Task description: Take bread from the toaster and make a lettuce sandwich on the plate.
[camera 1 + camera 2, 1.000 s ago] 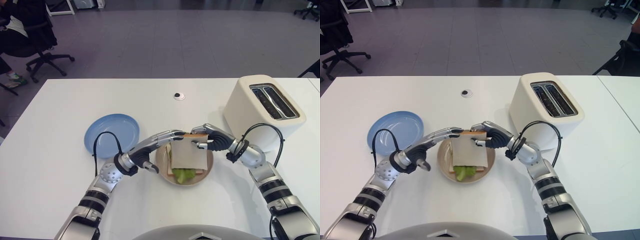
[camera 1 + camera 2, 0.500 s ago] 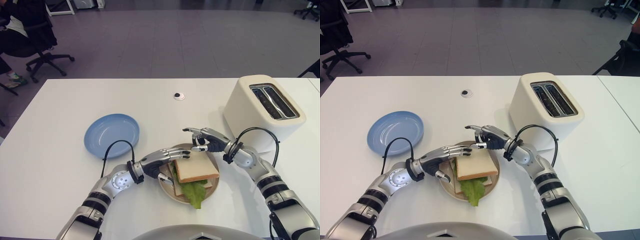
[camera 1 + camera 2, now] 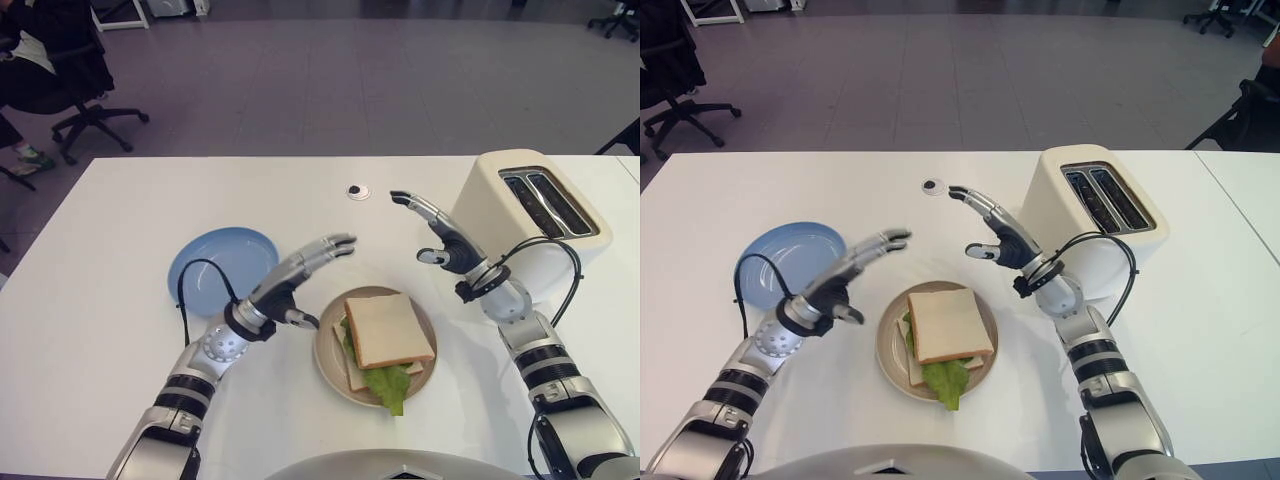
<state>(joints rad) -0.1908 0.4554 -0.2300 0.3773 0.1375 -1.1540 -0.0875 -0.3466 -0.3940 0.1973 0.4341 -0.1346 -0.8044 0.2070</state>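
A blue plate [image 3: 225, 262] lies at the left of the white surface [image 3: 110, 300]. Just beside its right edge the left hand [image 3: 290, 280] hangs above the surface, fingers stretched out and loosely spread, holding nothing, pointing toward the middle of the surface. Below and to the right of it sits a tan plate [image 3: 321, 348] carrying the sandwich [image 3: 385, 345]. A square bread slice [image 3: 388, 328] lies flat on top, another slice peeks out under its left side, and lettuce [image 3: 386, 381] spills from the near edge. Neither hand touches the sandwich. Farther back, a small round fitting [image 3: 357, 191] is set in the surface. The right hand [image 3: 447, 245] is raised above and to the right of the tan plate, fingers wide and straight, holding nothing, pointing toward the round fitting. At the far right stands the cream toaster [image 3: 490, 215], its two dark slots facing up.
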